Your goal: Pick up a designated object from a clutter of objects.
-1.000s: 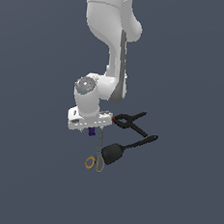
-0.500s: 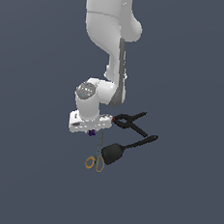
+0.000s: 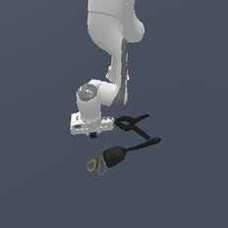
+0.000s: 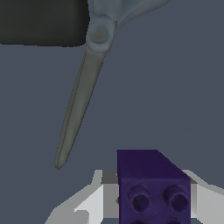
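Wrist view showed the purple block [image 4: 151, 186] up close, a studded little brick with round studs on the face toward the camera, sitting between the pale fingers [image 4: 92, 199] of the gripper [image 4: 148, 205], one finger on each side of it. Whether the jaws were actually pressing on it I could not tell. Just beyond the block lay the closed blades of the scissors [image 4: 81, 103], their tip pointing toward the block but clear of it, with the pivot screw plain to see farther off. A dark slab beside the pivot was the spatula [image 4: 41, 22] head. From the exterior view the block [image 3: 93, 134] was only a speck of purple under the white gripper [image 3: 92, 128], which hung low over the floor [image 3: 31, 177] at the end of the arm [image 3: 111, 32]. The scissors [image 3: 99, 159] lay below it in that view, orange loops farthest from the gripper. The spatula [image 3: 124, 154] lay just to the exterior view's right of them, and the red-tipped clamp [image 3: 132, 125] lay above that, close beside the gripper.
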You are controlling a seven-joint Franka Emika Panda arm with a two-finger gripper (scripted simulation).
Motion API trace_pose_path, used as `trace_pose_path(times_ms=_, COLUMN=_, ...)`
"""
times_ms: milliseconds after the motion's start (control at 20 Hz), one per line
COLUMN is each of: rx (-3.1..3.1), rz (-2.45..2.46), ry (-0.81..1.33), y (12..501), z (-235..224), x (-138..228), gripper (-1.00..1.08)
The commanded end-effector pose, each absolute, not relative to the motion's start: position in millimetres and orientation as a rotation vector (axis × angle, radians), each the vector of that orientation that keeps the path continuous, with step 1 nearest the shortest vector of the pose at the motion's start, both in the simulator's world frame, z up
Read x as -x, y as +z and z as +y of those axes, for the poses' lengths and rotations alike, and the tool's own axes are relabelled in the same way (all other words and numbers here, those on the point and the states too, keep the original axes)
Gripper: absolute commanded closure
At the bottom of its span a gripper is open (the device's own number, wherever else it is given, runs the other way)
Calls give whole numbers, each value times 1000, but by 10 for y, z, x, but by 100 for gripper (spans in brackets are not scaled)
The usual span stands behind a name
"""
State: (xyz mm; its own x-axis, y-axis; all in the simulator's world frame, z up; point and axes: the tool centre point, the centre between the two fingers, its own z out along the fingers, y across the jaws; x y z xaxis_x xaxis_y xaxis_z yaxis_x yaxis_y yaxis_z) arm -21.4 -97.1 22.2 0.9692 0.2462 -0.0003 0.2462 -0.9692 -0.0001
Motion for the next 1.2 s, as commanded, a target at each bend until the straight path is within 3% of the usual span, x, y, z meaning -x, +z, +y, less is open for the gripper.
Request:
trace_pose_path(times_ms=0, rx=3117, rz=-390, ry=0, y=232, z=-962, x=211, gripper=108)
trace_pose_path(times_ms=500, rx=3117, rz=-390, ry=0, y=601, z=-634, x=126, gripper=108)
trace_pose_path(times_ms=1150, rx=3120, rz=-390, ry=1, y=1713, z=339, x=-137, gripper=108)
